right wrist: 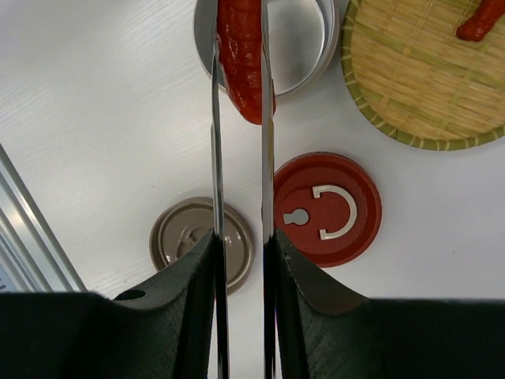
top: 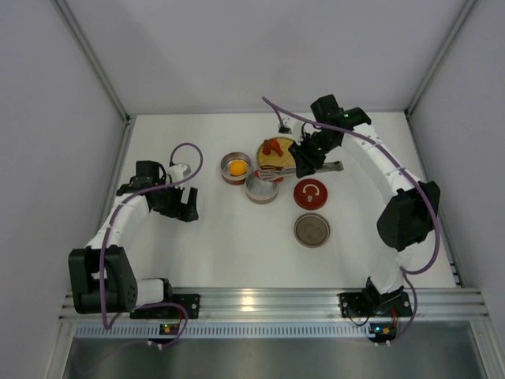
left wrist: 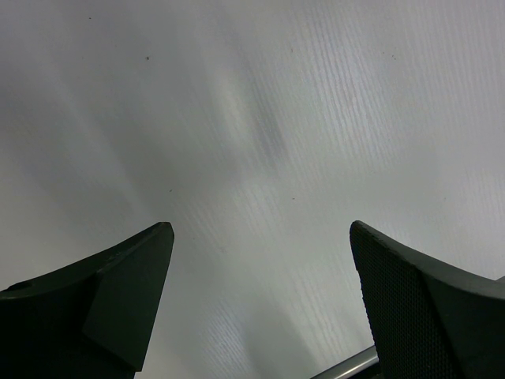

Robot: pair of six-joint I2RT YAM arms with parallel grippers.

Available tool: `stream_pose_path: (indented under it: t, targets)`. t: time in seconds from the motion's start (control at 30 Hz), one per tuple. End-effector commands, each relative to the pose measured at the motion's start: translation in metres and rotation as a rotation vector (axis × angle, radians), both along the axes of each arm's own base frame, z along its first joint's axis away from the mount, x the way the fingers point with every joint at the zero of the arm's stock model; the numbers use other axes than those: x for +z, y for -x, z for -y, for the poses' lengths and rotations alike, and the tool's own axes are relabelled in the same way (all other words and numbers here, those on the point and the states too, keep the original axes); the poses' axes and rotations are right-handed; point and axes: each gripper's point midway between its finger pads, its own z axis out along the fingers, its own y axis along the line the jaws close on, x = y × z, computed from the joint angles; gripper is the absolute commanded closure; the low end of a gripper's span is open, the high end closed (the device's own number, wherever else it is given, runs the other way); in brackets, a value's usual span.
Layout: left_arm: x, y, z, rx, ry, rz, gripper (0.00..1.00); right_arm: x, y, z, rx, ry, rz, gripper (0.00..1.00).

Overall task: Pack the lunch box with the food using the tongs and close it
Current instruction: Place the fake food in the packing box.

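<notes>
Your right jaws are clamped on the slim silver metal tongs (right wrist: 267, 158), squeezing the two thin arms nearly parallel. Btwn the tong tips there's a glossy red elongated food piece (right wrist: 245, 63), pinched and held over the rim of the empty round silver tin (right wrist: 304, 43). You can't tell from these views whether it touches the tin.

Just beside that tin, on its far-left side in the top view, is a second small round tin (top: 236, 181) w/ the small orange-yellow ball (top: 236, 166) inside. The round woven yellow plate (right wrist: 410, 87) is behind the empty tin and carries the other red pieces (top: 274, 146).

Two lids lie flat on the white table (left wrist: 252, 118), nearer the arm bases. The round red lid w/ a pale hook mark (right wrist: 322, 245) is close to the plate. The round grey-brown lid (right wrist: 177, 237) is just beside it, not touching.

Your left jaws are spread wide w/ nothing btwn them, over bare table well left of the tins.
</notes>
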Motion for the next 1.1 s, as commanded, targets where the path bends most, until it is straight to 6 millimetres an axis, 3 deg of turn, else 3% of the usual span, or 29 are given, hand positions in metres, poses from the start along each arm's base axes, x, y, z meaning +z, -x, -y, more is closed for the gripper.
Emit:
stream_pose_path:
  t: [0.0, 0.5, 1.07]
  targets:
    - [0.019, -0.014, 0.002, -0.004, 0.011, 0.078, 0.02, 0.012, -0.003, -0.012, -0.007, -0.063, 0.034, 0.89]
    - [0.019, -0.013, 0.002, -0.004, 0.006, 0.074, 0.02, -0.016, -0.017, -0.037, 0.002, -0.079, 0.003, 0.89]
    - [0.016, -0.013, -0.001, -0.011, -0.011, 0.071, 0.02, -0.047, -0.023, -0.043, 0.006, -0.067, -0.027, 0.89]
